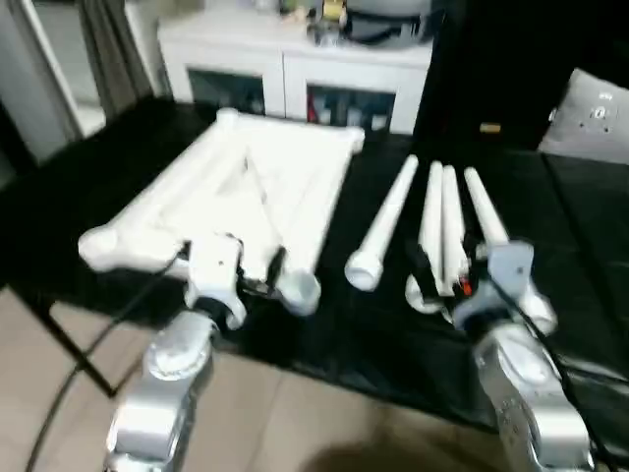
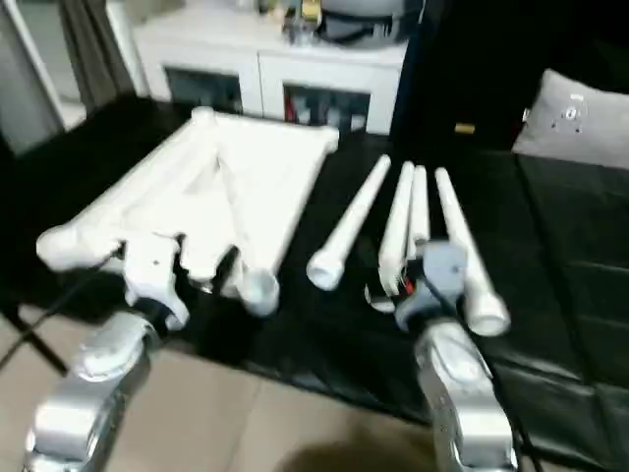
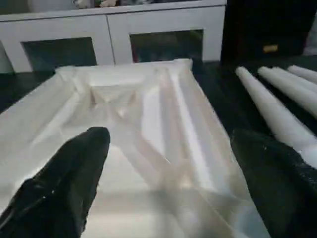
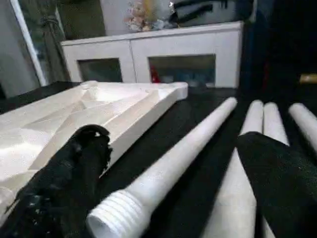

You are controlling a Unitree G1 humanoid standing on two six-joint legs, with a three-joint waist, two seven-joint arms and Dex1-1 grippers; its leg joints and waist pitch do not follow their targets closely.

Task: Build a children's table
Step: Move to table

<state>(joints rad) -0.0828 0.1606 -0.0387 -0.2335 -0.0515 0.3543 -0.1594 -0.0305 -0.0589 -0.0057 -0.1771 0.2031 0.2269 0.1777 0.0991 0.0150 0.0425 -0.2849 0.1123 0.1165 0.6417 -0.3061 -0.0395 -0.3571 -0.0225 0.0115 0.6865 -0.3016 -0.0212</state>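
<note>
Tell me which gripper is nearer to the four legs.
Right. The right gripper hovers open at the near ends of the legs; the left gripper is over the table top.

One white tabletop [image 1: 246,197] at my 11 o'clock; four white legs [image 1: 385,221] at my 1 o'clock; one white cabinet [image 1: 295,74] at 12, two glass doors; one grey cushion [image 1: 595,118] at 2; my two grippers
</note>
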